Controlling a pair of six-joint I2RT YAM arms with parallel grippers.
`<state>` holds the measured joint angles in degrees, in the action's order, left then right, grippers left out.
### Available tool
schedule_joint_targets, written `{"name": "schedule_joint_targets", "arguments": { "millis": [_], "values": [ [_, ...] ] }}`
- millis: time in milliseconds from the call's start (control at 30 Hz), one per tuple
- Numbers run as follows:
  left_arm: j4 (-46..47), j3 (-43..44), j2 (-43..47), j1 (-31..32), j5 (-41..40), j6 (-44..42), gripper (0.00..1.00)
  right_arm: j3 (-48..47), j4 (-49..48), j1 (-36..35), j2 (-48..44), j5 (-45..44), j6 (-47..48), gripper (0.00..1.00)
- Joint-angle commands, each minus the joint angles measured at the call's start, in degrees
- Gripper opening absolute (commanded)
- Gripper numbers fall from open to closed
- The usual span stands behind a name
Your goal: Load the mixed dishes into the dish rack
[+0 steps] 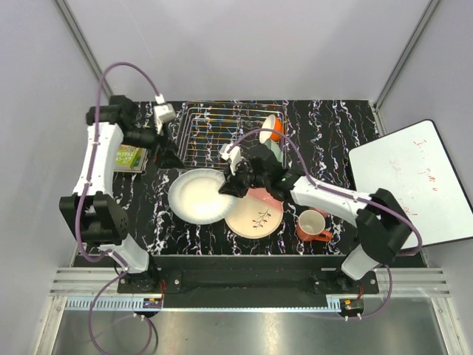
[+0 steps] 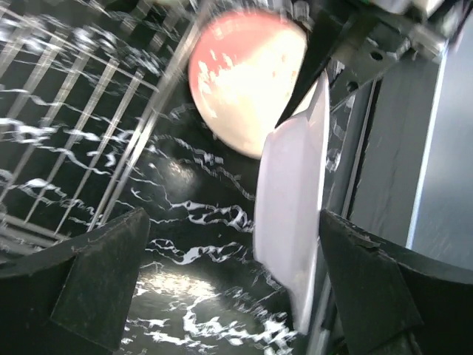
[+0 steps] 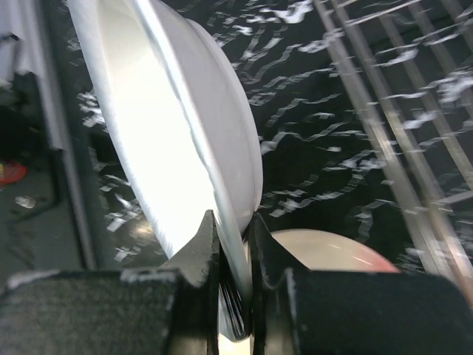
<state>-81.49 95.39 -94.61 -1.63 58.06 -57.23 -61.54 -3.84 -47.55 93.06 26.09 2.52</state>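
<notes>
White plate (image 1: 196,198) lies in front of the rack (image 1: 214,129) over the marbled surface (image 1: 332,133) in the top view, with the right claw (image 1: 231,185) at its right rim. The pink plate (image 1: 257,216) is just beside it and the mug (image 1: 312,224) is further right. The left claw (image 1: 167,157) hovers by the rack's near-left corner. Left wrist view: the left claw is released, fingers spread and empty, and the white plate stands tilted on edge ahead of it. Right wrist view: the right claw is clenched on the white plate's rim, both fingers pinching the lip. Step in hand, as judged: carrying this plate to the rack. Keep the pinch firm and the plate upright. Align its edge with a gap between tines and lower it slowly, since a shallow rim grip may let it pivot.
</notes>
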Motion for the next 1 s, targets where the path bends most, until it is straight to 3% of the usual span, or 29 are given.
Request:
{"name": "schedule_joint_targets", "arguments": {
  "millis": [0, 200, 333, 500, 767, 967],
  "values": [
    [4.23, 6.82, 1.62, -8.03, 2.93, 10.02, 0.99, -3.94, 6.38, -0.35, -9.19, -6.37, 13.19, 0.0],
    [4.24, 4.98, -0.13, -12.7, 5.48, 16.44, 0.99, -9.29, 6.91, 2.28, -10.36, -20.19, 22.25, 0.0],
    [2.22, 0.5, -0.4, -12.79, 6.45, 13.83, 0.99, -18.32, 5.68, 5.62, -6.58, -24.84, 27.09, 0.0],
    [2.21, -6.35, 0.21, -12.79, 5.31, 9.95, 0.99, -28.88, 4.98, 11.23, 0.98, -25.47, 31.22, 0.0],
    [13.55, -11.55, -1.45, -12.79, 4.34, 15.83, 0.99, -46.02, 1.9, 16.96, 16.78, -30.83, 42.12, 0.0],
    [13.55, -12.16, -3.48, -12.79, 3.64, 15.31, 0.99, -48.94, -6.69, 20.21, 24.09, -29.07, 46.51, 0.0]
  ]
}}
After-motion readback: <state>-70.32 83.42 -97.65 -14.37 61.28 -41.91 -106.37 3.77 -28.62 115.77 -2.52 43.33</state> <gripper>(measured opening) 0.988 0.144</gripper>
